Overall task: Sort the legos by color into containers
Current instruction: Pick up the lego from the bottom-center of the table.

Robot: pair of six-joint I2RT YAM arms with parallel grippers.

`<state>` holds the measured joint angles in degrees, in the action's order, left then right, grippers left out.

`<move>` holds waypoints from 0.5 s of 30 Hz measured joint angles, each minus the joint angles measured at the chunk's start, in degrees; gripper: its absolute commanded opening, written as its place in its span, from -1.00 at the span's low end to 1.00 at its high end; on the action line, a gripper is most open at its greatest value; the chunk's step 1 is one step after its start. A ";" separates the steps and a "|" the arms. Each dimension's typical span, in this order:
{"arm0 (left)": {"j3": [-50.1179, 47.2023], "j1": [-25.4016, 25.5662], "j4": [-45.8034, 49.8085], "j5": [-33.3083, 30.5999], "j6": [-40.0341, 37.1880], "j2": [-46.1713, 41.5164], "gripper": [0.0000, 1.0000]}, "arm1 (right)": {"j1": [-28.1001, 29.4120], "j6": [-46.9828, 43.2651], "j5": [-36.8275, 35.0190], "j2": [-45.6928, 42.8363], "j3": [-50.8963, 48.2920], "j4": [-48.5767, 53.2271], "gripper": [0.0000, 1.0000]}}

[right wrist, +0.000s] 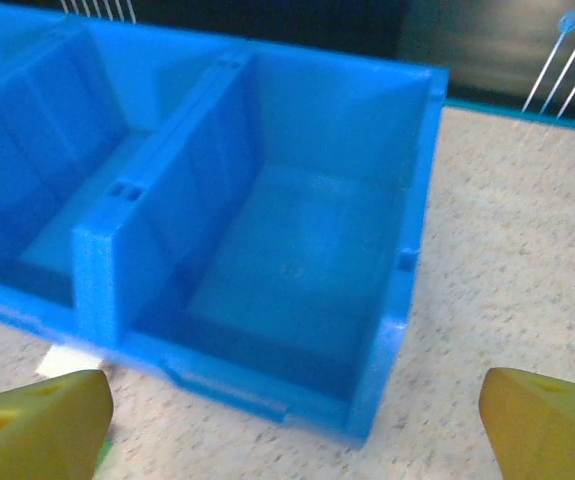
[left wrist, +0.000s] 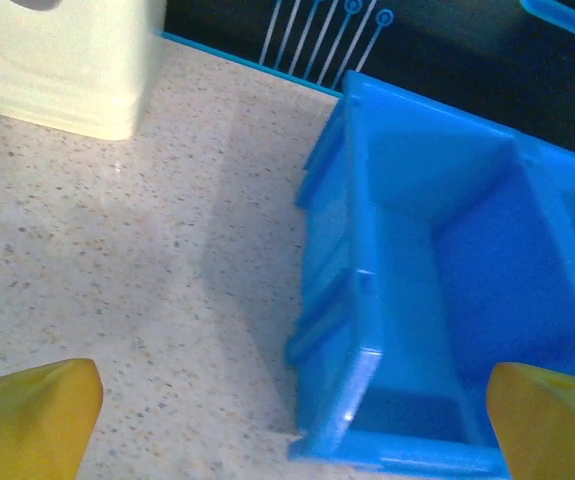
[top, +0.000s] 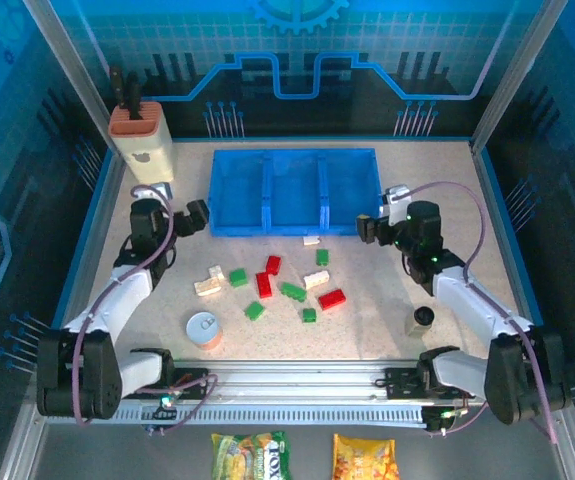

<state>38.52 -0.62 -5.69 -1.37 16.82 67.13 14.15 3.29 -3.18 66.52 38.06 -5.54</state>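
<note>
Left wrist view has the left gripper (left wrist: 292, 425) spread wide and empty by the tray's (left wrist: 362, 300) near left corner; the right gripper (right wrist: 295, 420) gapes empty too, at the right compartment. On the table (top: 447, 200) before the tray, which holds none, the bricks (top: 287, 285) lie scattered. They look light, hard and slick, so pinch across flat sides. Gaps between them leave finger room; the tray's near wall needs clearing
</note>
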 measured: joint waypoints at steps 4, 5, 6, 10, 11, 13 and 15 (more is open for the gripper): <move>6.71 0.81 12.63 2.75 3.04 -0.46 0.98 | 6.91 4.50 -3.39 -0.17 4.94 12.39 0.84; 8.22 0.81 15.52 3.43 3.28 -0.46 0.99 | 8.41 5.70 -4.11 -0.13 6.12 15.15 0.83; 9.84 0.81 18.51 4.28 3.45 -0.46 0.98 | 9.99 7.08 -4.74 0.02 7.48 18.10 0.82; 16.31 0.81 29.94 7.52 2.75 -0.46 0.98 | 15.63 12.70 -7.15 1.75 12.57 27.80 0.76; 17.44 0.81 32.00 8.15 2.38 -0.46 0.99 | 16.98 14.03 -7.63 2.32 13.55 29.59 0.73; 19.63 0.81 36.04 9.57 0.96 -0.46 0.99 | 20.04 16.83 -8.63 3.91 15.39 33.46 0.72; 20.76 0.81 38.71 10.29 -0.83 -0.44 0.98 | 22.86 19.08 -9.57 5.92 17.07 37.07 0.72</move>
<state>59.29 0.19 33.01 8.93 15.99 66.70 37.01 22.37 -12.75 72.44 55.13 31.53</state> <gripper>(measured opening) 0.993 0.861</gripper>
